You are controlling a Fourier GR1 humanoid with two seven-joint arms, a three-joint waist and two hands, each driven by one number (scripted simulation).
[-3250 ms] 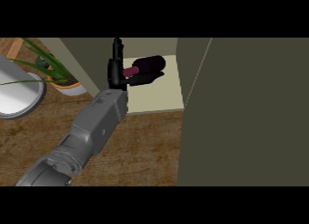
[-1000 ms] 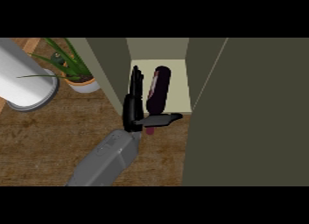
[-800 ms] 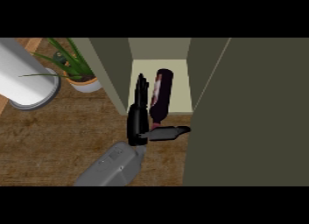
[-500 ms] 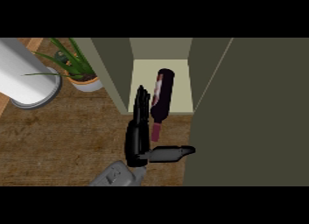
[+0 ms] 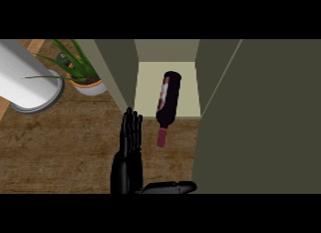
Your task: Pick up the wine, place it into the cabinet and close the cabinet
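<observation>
A wine bottle lies in the cabinet, neck overhanging. The open hand holds nothing. Closing the door might strike the neck.

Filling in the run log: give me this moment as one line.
wine bottle: lying in cabinet, neck past shelf edge | hand: open, apart from bottle | cabinet door: open | next: close door

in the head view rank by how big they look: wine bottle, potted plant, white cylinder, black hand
1. white cylinder, cut off by the left edge
2. wine bottle and hand: about equally long, too close to rank; the hand runs out at the lower edge
3. potted plant, looks smallest
</observation>
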